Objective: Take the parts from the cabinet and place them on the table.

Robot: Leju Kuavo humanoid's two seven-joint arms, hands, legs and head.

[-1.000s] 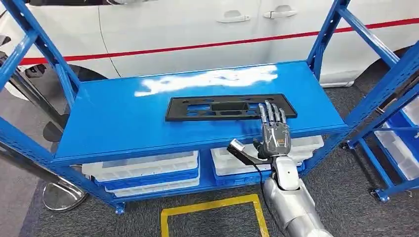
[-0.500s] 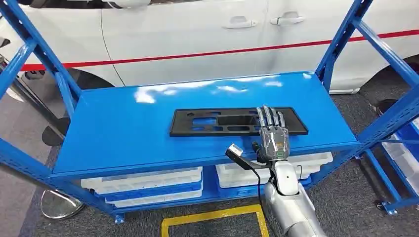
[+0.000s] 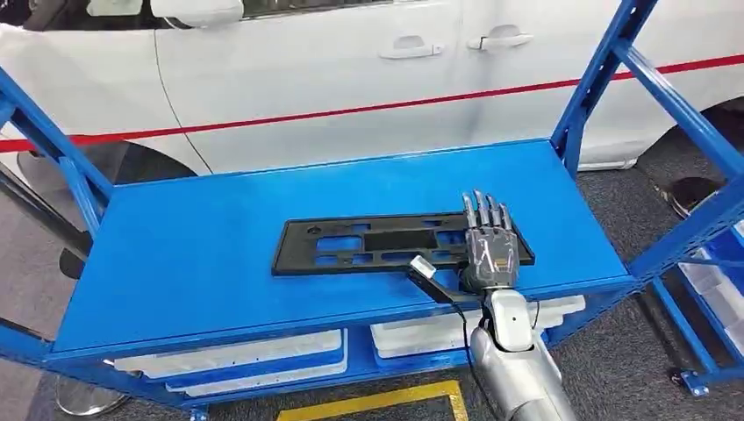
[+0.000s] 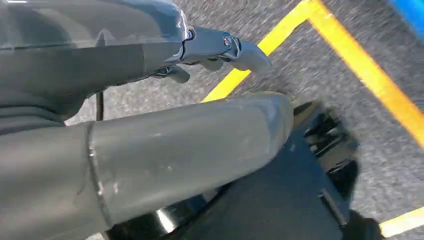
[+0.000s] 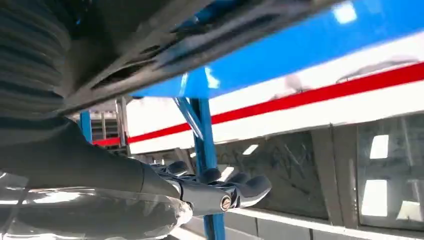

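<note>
Part (image 3: 386, 244), a flat black slotted panel, lies on the blue shelf (image 3: 202, 246), toward its near right. Right robot hand (image 3: 488, 246) is tilted up over the part's right end, fingers straight and spread. White car (image 3: 351, 70) stands beyond the shelf. Left robot hand (image 4: 220, 47) hangs over the floor, fingers curled, holding nothing.

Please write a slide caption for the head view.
Right hand is over black part lying on blue shelf.

White car (image 3: 351, 79) behind; grey carpet (image 3: 632, 368) with yellow tape (image 3: 368, 403).
</note>
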